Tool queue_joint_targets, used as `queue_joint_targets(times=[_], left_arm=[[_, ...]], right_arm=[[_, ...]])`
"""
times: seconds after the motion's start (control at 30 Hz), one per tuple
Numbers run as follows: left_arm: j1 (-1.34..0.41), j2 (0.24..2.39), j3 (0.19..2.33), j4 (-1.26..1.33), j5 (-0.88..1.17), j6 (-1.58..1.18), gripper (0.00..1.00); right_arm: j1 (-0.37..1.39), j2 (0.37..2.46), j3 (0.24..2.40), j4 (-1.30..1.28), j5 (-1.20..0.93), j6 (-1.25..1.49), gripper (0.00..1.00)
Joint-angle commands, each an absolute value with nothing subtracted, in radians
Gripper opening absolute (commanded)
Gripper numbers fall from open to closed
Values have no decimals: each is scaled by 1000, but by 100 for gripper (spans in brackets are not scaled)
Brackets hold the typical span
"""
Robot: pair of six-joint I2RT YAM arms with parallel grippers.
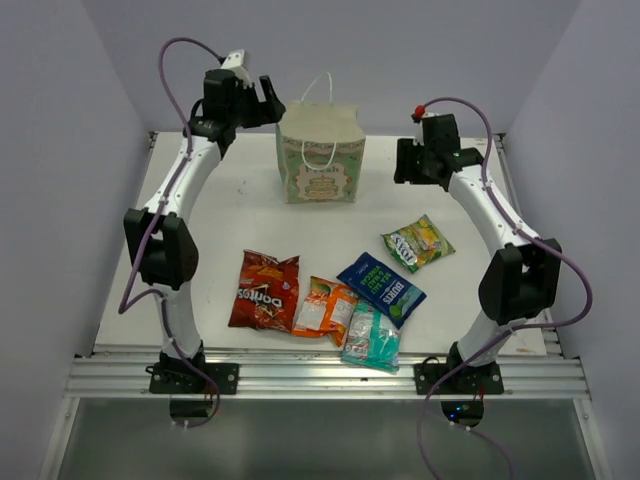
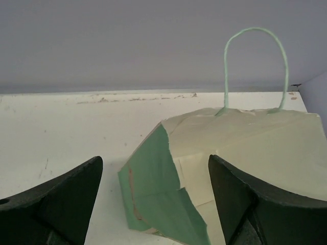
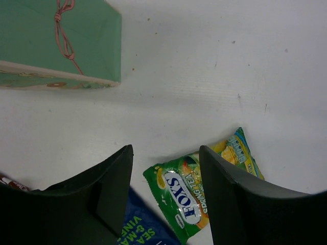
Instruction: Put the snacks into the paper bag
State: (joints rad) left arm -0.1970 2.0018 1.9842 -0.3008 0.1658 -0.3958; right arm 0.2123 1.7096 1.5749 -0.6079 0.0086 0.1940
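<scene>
The paper bag stands upright at the back middle of the table, one handle up, the front one hanging down. It also shows in the left wrist view and as a green side in the right wrist view. On the front of the table lie the red Doritos bag, the orange-white packet, the dark blue packet, the teal-white packet and the green-yellow packet, which also shows in the right wrist view. My left gripper is open, just left of the bag's top. My right gripper is open, right of the bag, raised above the table.
The white table is flat to its back edge, and a metal rail runs along the near edge. Grey walls close in the back and both sides.
</scene>
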Motion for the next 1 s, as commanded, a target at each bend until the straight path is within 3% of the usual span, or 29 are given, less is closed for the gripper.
queue_joint_targets(times=[0.0,0.13,0.23,0.33,0.53,0.73,0.97], left_arm=[[-198,2037,2045,-348,146,-433,87],[-198,2062,2049,-341,163,-445,81],[-199,2065,2051,-342,153,-443,66],[-199,2065,2062,-345,150,-439,61],[-204,2065,2082,-341,167,-434,57],[-207,2078,2080,-354,176,-431,44],[-209,2088,2075,-379,183,-426,43]], right_arm=[[216,1724,1595,-650,17,206,59],[224,1730,1543,-646,31,204,58],[232,1726,1513,-649,58,187,57],[242,1715,1459,-649,81,167,57],[278,1704,1324,-618,126,130,64],[288,1750,1232,-588,161,143,64],[296,1841,1154,-551,150,146,67]])
